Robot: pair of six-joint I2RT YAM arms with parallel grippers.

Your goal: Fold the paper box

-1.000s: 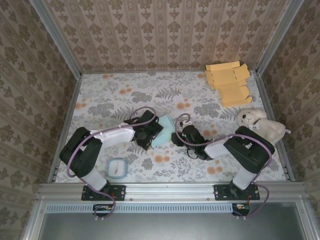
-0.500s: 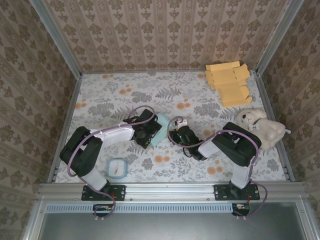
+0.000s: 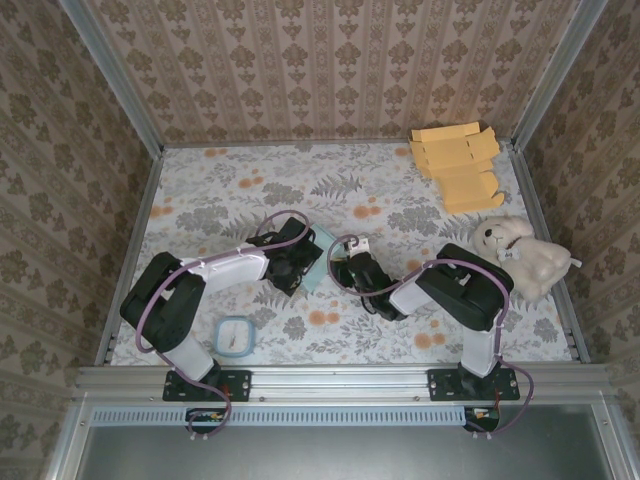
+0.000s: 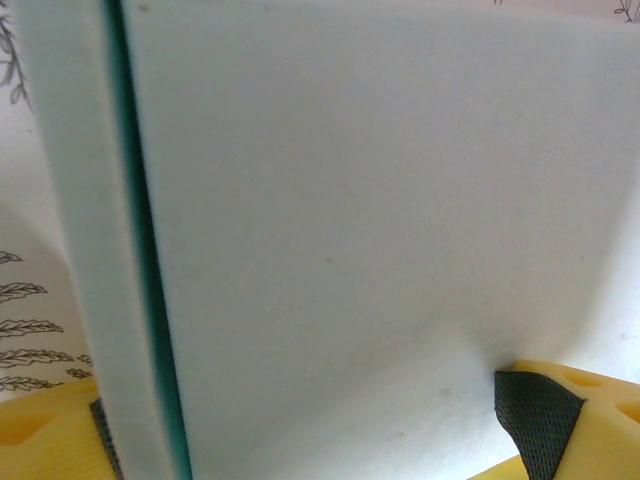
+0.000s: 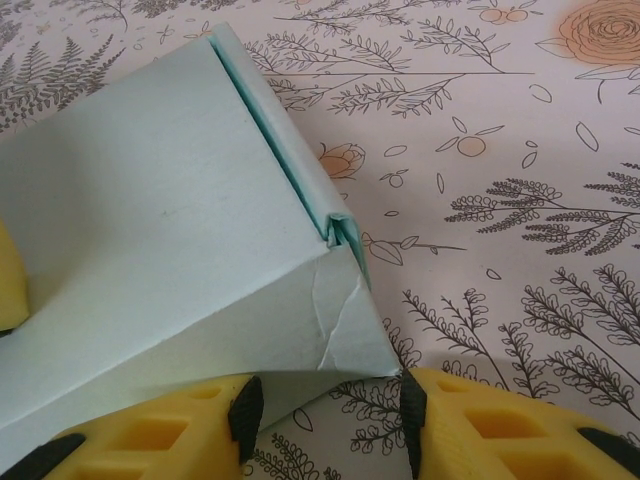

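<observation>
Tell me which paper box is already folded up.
The mint-green box at mid-table: it has raised walls and a closed shape. The orange boxes lie flat and unfolded, stacked in the far right corner.

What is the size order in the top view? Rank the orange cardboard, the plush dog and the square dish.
1. Orange cardboard and plush dog: too alike to rank.
2. Square dish: clearly smallest.

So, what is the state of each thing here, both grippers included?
box: folded up, one corner creased.
left gripper: closed on the box.
right gripper: open, at the creased corner.
blanks: flat, unfolded, stacked.
plush dog: lying down, untouched.
</observation>
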